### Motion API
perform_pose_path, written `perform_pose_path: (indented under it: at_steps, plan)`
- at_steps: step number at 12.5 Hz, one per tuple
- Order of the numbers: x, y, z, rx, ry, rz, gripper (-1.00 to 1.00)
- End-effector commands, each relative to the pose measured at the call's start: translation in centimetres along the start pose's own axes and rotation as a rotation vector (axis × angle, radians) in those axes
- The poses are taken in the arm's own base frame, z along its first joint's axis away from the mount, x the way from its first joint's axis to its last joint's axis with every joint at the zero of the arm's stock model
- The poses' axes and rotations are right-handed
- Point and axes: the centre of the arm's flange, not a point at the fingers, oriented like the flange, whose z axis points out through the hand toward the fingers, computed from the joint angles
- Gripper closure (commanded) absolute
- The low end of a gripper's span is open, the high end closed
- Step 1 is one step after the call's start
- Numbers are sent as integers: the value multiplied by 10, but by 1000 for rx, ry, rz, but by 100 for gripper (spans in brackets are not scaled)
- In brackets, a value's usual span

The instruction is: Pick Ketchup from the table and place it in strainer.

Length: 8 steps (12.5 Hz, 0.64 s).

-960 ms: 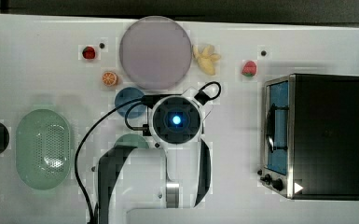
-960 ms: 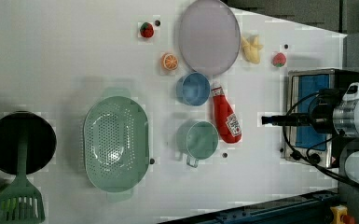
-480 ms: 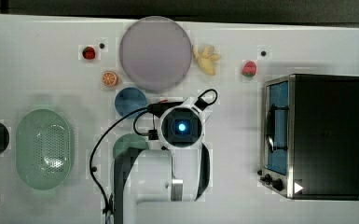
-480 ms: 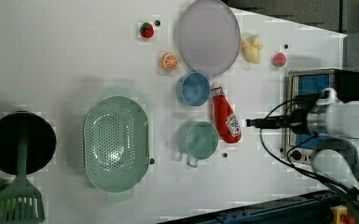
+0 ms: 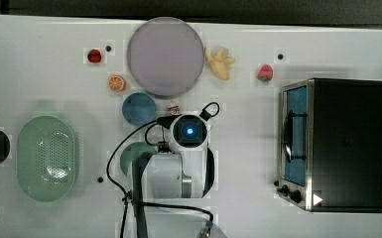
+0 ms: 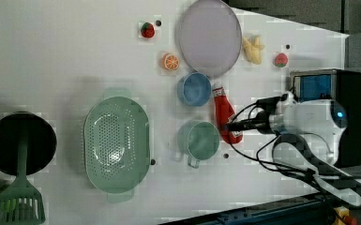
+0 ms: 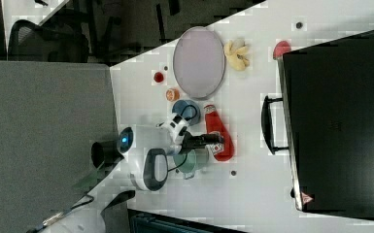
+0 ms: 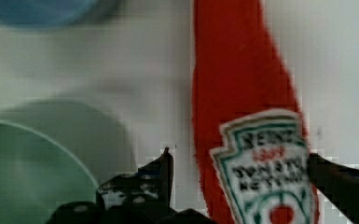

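Observation:
The Ketchup (image 6: pixel 223 112) is a red bottle lying flat on the white table just right of the blue bowl and the teal cup. It appears again in the right view (image 7: pixel 219 132), and its label is close in the wrist view (image 8: pixel 242 84). My gripper (image 8: pixel 240 161) is open and straddles the bottle's label end, one dark finger (image 8: pixel 161 170) on each side with gaps to the bottle. From the side, the gripper (image 6: pixel 232 126) hangs right over the bottle. In the top view the arm covers the bottle except its cap (image 5: pixel 173 105). The strainer (image 6: pixel 90 140), pale mint green and oval, sits apart at the left view's left, also at the top view's left (image 5: pixel 22 158).
A teal cup (image 6: pixel 198 139) and a blue bowl (image 6: pixel 194 88) stand close beside the bottle, both on its left. A lilac plate (image 6: pixel 210 37), orange slice (image 6: pixel 170 61), bananas (image 6: pixel 253 47) and strawberry (image 6: pixel 146 30) lie farther off. A toaster oven (image 5: pixel 337 144) stands at the top view's right. A black pan (image 6: pixel 21 143) and green spatula (image 6: pixel 18 206) lie beyond the strainer.
The arm has carried the open gripper toward the left view's left until it stands over the bottle. The bottle and the other things have not moved.

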Motion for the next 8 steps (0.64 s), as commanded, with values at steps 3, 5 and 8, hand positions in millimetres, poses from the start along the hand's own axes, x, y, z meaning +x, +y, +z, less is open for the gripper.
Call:
perform_pose_path:
  at_steps: [3, 5, 8]
  plan:
    - [6, 1, 5, -9, 73, -48, -100]
    - [2, 2, 12, -7, 63, -46, -68]
    - [4, 0, 3, -11, 79, -50, -29]
